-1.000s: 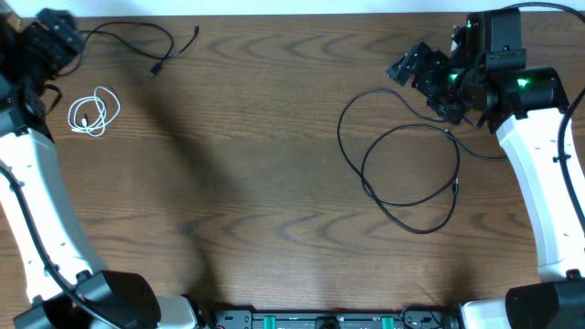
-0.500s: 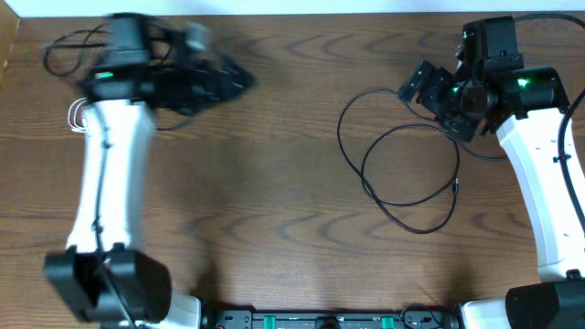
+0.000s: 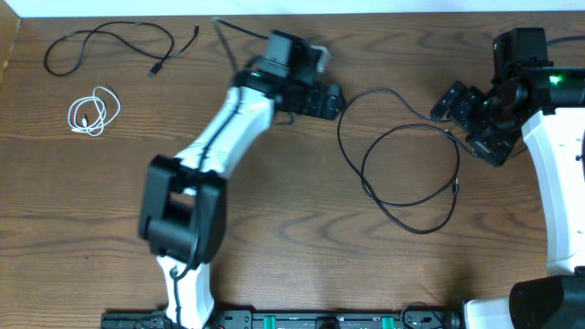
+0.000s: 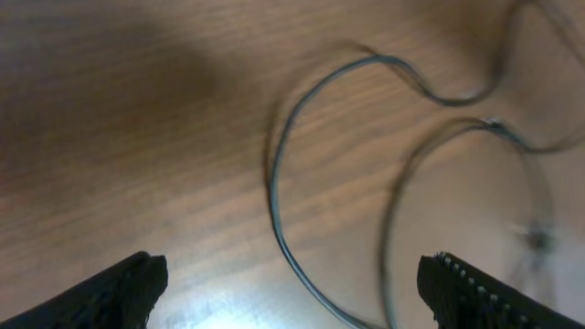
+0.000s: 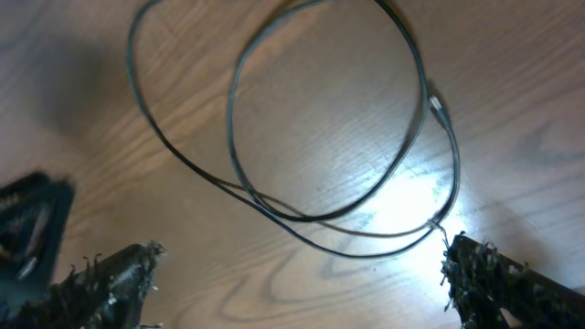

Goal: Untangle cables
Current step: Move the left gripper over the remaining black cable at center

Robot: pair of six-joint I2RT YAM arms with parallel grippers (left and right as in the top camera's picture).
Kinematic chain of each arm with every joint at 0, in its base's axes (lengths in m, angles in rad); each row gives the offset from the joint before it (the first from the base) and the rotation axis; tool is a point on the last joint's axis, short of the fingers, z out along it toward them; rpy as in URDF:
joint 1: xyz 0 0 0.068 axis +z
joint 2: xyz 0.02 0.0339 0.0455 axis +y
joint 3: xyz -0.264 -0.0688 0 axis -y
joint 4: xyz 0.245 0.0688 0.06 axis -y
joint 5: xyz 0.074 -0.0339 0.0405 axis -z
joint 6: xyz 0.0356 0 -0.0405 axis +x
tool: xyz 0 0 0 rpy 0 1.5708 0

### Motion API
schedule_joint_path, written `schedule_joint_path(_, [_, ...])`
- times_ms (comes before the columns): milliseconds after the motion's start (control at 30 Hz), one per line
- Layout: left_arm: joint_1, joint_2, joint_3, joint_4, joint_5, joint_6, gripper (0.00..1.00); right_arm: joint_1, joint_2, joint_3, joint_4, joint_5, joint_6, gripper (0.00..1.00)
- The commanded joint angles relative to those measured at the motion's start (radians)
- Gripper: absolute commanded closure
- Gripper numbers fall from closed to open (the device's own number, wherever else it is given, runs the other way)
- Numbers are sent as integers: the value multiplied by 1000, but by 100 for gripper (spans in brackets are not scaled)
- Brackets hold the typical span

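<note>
Overhead, the long black cable (image 3: 403,174) lies in overlapping loops on the counter (image 3: 274,210), right of centre between the two arms. The left end effector (image 3: 331,99) is just beside the loops' upper left, released, its fingers spread and empty. The right end effector (image 3: 452,102), equally wide and empty, is near their upper right. A white coiled cable (image 3: 93,111) and a shorter black cable (image 3: 110,41) lie close together at far left. The left wrist view is blurred, so plug ends are hard to make out. Both wrist views crop the fingers to their tips.
</note>
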Motion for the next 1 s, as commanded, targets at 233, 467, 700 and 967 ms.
schedule_joint_path(233, [-164, 128, -3, 143, -349, 121, 13, -5, -8, 1, -2, 15, -6, 1])
schedule_joint_path(467, [-185, 178, -3, 160, -394, 121, 25, -5, -8, 1, -3, 15, -7, 1])
schedule_joint_path(700, [-180, 216, -3, 177, -451, 121, 26, -5, -8, 1, -7, 15, -7, 1])
schedule_joint_path(967, [-179, 244, -3, 159, -432, 120, 59, -5, -8, 1, -6, 15, -6, 1])
